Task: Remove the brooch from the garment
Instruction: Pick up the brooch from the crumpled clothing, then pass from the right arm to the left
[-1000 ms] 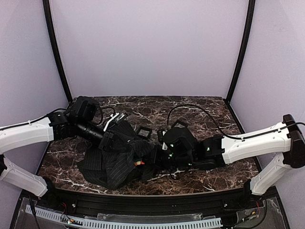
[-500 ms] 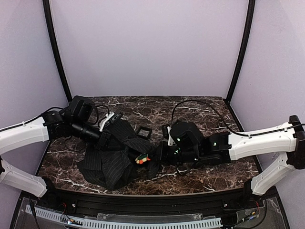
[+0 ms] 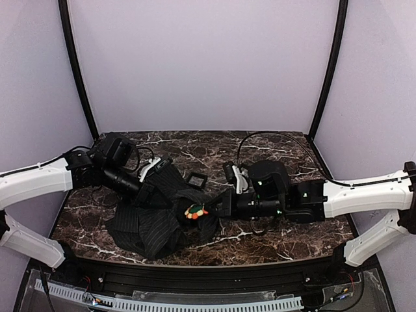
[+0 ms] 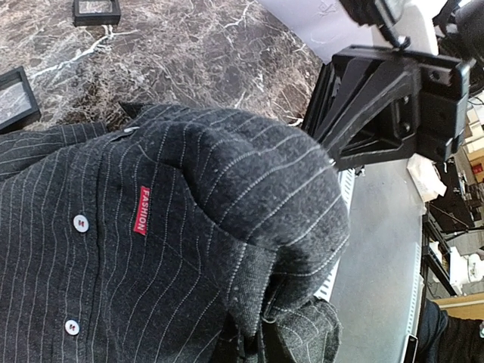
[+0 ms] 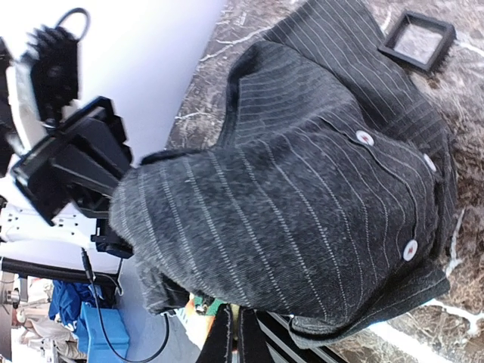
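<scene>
One brooch [image 3: 195, 211] on the one garment [image 3: 148, 229], mid-counter [image 3: 279, 242]. Left tool [image 3: 155, 191] clamped on cloth, right tool [image 5: 236, 325] pinched together beside the brooch. Two black boxes [image 4: 96, 9] behind.

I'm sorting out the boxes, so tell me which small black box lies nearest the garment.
The box at the left edge of the left wrist view, right beside the garment; the other box lies farther off, at the top edge.

Left arm [image 3: 36, 182] and right arm [image 3: 364, 192] stretch low toward centre frame; left end effector [image 3: 151, 187] and right end effector [image 3: 220, 207] sit closed.
</scene>
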Action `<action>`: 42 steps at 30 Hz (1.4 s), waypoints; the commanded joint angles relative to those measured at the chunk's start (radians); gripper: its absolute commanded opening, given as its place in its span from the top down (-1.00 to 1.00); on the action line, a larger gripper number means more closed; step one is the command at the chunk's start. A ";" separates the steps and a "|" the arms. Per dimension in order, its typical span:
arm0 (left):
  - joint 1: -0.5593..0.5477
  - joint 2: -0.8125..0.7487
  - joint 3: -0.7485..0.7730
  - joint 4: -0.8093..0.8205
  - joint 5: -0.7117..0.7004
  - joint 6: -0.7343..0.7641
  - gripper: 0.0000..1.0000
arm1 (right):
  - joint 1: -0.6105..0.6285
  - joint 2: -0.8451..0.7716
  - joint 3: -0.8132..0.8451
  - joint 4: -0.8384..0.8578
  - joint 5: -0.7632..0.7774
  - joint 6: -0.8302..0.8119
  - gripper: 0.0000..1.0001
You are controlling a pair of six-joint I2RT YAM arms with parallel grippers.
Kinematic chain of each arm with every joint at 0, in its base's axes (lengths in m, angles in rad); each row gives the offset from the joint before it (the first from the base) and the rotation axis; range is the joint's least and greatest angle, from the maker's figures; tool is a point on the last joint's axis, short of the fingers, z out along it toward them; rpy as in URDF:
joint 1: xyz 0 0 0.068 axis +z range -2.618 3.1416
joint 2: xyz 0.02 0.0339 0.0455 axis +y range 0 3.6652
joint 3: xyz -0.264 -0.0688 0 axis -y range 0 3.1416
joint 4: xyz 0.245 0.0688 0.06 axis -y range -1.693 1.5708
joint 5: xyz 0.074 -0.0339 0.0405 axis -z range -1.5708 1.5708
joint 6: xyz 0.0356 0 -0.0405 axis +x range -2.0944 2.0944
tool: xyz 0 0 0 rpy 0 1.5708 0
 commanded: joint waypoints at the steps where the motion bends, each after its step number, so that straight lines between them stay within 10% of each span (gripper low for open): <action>1: 0.006 0.019 0.004 0.008 0.090 0.018 0.98 | -0.016 -0.034 -0.010 0.076 -0.043 -0.072 1.00; 16: 0.006 0.017 -0.024 0.009 0.132 0.034 0.95 | -0.050 -0.080 -0.019 0.051 -0.021 -0.202 1.00; 22: 0.006 -0.013 -0.026 0.002 0.127 0.031 0.52 | -0.083 -0.074 -0.018 0.039 -0.058 -0.269 1.00; 30: 0.006 -0.109 0.002 0.013 0.066 -0.009 -0.57 | -0.137 -0.111 -0.027 0.049 -0.175 -0.399 1.00; 42: -0.110 -0.202 -0.017 0.172 -0.031 -0.285 -0.72 | -0.239 -0.098 0.026 -0.088 -0.292 -0.422 1.00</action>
